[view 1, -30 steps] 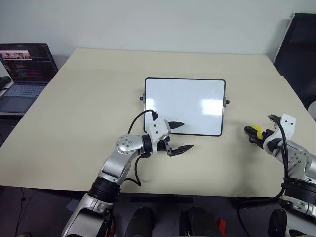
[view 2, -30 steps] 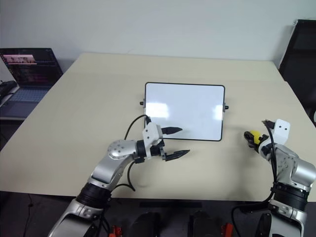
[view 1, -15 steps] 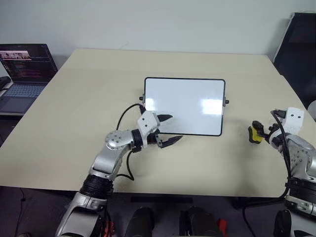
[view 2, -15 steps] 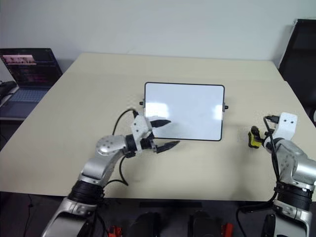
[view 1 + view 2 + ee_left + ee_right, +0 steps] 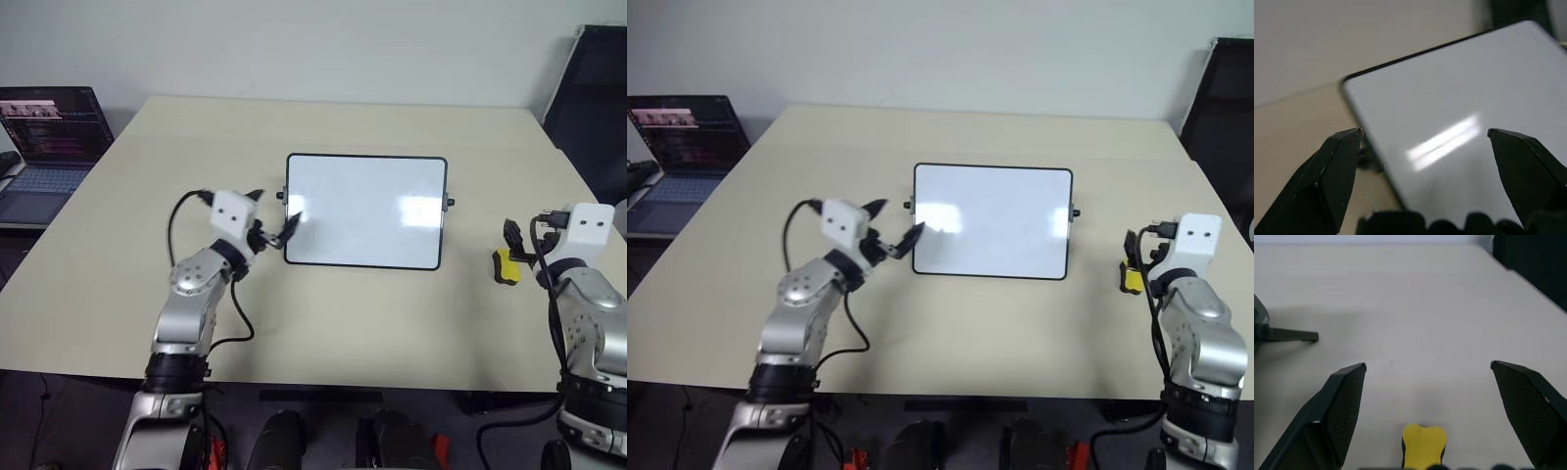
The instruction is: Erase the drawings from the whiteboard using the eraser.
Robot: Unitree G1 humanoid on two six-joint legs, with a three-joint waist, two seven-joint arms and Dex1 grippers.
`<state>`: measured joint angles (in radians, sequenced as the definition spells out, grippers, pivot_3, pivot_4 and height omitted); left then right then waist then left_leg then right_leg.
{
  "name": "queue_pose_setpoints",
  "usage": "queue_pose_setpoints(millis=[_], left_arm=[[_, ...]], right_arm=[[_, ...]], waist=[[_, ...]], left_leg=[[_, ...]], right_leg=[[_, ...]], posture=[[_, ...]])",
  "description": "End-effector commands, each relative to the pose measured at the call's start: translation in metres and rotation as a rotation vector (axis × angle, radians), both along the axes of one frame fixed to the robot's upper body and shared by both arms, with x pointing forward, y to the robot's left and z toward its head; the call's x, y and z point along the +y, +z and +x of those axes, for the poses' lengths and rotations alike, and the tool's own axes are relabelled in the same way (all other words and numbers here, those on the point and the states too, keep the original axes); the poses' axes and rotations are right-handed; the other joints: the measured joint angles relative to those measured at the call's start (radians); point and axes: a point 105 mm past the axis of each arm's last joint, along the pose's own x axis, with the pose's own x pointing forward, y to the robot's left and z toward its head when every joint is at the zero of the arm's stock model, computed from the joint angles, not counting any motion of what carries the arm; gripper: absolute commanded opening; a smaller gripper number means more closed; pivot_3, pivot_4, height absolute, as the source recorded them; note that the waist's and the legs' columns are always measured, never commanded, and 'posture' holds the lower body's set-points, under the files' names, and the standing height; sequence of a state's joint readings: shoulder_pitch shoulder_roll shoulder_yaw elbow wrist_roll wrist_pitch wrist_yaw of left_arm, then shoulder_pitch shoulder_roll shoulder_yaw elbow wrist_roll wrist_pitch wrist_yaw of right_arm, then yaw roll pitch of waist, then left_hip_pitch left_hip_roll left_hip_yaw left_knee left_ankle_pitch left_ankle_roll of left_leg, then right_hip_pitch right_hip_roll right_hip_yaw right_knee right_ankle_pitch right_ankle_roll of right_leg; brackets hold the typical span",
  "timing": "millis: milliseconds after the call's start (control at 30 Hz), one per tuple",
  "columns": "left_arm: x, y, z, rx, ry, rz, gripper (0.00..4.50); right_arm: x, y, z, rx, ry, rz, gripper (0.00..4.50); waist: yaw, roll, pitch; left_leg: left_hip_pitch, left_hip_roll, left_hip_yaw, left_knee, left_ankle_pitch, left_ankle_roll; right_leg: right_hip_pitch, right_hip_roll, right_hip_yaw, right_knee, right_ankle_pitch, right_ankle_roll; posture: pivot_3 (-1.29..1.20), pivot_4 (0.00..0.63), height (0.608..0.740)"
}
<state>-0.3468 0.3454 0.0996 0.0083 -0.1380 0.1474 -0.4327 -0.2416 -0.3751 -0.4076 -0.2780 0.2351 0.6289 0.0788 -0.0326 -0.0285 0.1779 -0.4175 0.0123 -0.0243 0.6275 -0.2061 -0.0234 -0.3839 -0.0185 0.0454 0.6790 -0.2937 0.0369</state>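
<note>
Whiteboard (image 5: 367, 210) mid-desk (image 5: 176, 157), surface blank, no drawings visible. Eraser (image 5: 506, 266) lies at its 3 o'clock, under the spread right tool (image 5: 1427, 396). Left tool (image 5: 275, 228), spread, hovers at 9 o'clock; drifting in, it could nudge the board.

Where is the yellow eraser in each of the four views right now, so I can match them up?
Left eye view: eraser on the table, right of the whiteboard, by the right hand.
Right eye view: same spot, at the table's right edge.
Left wrist view: the whiteboard fills the gap between the fingers.
Right wrist view: eraser low between the open fingers.
Shared landmark: the whiteboard's black side knob.
</note>
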Motion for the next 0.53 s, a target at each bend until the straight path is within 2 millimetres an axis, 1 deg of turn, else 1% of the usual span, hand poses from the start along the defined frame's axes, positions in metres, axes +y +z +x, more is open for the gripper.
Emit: queue_pose_setpoints(millis=[33, 100, 167, 233, 300, 367, 533], left_arm=[[0.020, 0.005, -0.014, -0.060, 0.176, -0.043, 4.50], [0.024, -0.005, -0.023, -0.054, 0.228, -0.041, 4.50], [0.034, -0.016, -0.029, -0.037, 0.302, -0.050, 4.50], [0.043, -0.024, -0.033, -0.019, 0.362, -0.050, 4.50], [0.048, -0.032, -0.034, 0.007, 0.391, -0.053, 4.50], [0.050, -0.040, -0.035, 0.040, 0.393, -0.043, 4.50], [0.048, -0.037, -0.031, 0.045, 0.375, -0.056, 4.50]], right_arm=[[0.003, 0.007, -0.014, -0.124, -0.047, -0.078, 4.47], [0.001, -0.007, -0.020, -0.114, -0.087, -0.089, 4.47], [0.000, -0.018, -0.028, -0.110, -0.120, -0.092, 4.47], [-0.001, -0.023, -0.033, -0.106, -0.138, -0.092, 4.47], [-0.002, -0.028, -0.040, -0.097, -0.146, -0.095, 4.47], [-0.005, -0.034, -0.050, -0.074, -0.172, -0.101, 4.47], [-0.010, -0.037, -0.063, -0.049, -0.188, -0.107, 4.47]], waist=[[0.002, 0.000, 0.000], [0.004, 0.000, 0.000], [0.007, 0.000, 0.000], [0.007, 0.000, 0.000], [0.006, 0.000, 0.000], [0.007, 0.000, 0.000], [0.006, 0.000, 0.000]], left_leg=[[0.000, 0.000, 0.000, 0.000, 0.000, 0.000], [-0.001, 0.000, 0.000, 0.000, 0.000, 0.000], [0.000, -0.001, 0.000, 0.001, 0.000, 0.000], [0.001, 0.000, -0.001, 0.001, 0.000, 0.000], [0.001, 0.000, 0.000, 0.001, 0.000, 0.000], [0.002, 0.000, 0.000, 0.002, 0.000, 0.000], [0.002, 0.000, 0.000, 0.001, 0.000, 0.000]], right_leg=[[0.000, 0.000, 0.000, 0.000, 0.000, 0.000], [0.000, -0.001, 0.000, 0.000, 0.000, 0.000], [0.000, -0.001, 0.000, 0.001, 0.000, 0.000], [0.001, -0.001, -0.001, 0.001, 0.000, 0.000], [0.002, -0.001, 0.000, 0.001, 0.000, 0.000], [0.002, -0.001, 0.000, 0.001, 0.000, 0.000], [0.002, -0.001, 0.000, 0.000, 0.000, 0.000]], posture=[[0.00, 0.150, 0.740], [0.00, 0.150, 0.740], [0.00, 0.150, 0.740], [0.00, 0.150, 0.740], [0.00, 0.150, 0.740], [0.00, 0.150, 0.740], [0.00, 0.150, 0.740]])
